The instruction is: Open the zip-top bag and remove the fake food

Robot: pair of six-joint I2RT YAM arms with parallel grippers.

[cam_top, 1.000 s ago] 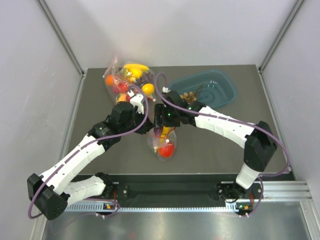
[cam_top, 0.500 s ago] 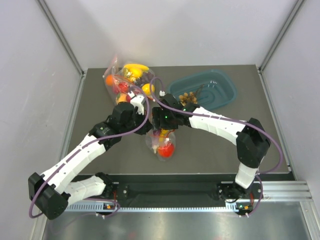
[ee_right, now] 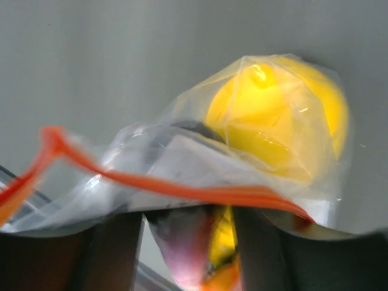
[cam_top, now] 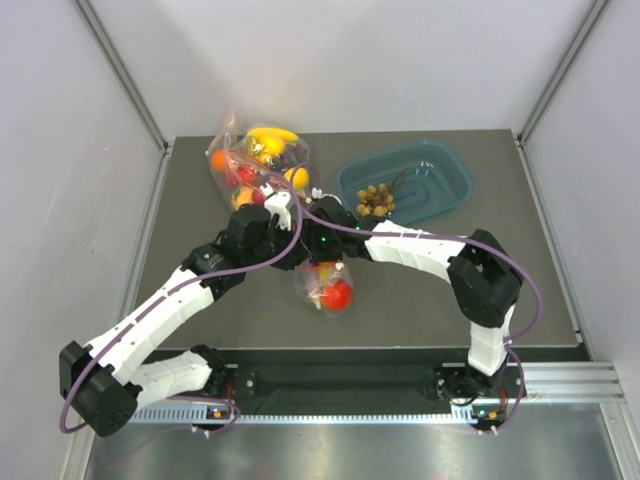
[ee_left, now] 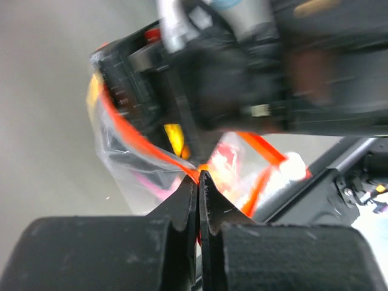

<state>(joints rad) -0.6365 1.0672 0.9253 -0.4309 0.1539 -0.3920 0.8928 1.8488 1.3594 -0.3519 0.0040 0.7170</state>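
The zip-top bag (cam_top: 322, 280) of fake food (cam_top: 337, 294) sits near the middle of the worktop (cam_top: 430, 295), between both arms. The left tool (ee_left: 198, 180) is clenched on the bag's red-orange zip strip (ee_left: 142, 144). The right tool (ee_right: 188, 221) has fingers apart at the bag; I cannot tell whether it grips.

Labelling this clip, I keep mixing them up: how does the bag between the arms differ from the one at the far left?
The zip-top bag is pinched at its red-orange strip by the left gripper; no gripper holds the far bag. The zip-top bag looks smaller, showing a red tomato; the far bag bulges with a banana and an orange. Both are clear plastic holding toy food.
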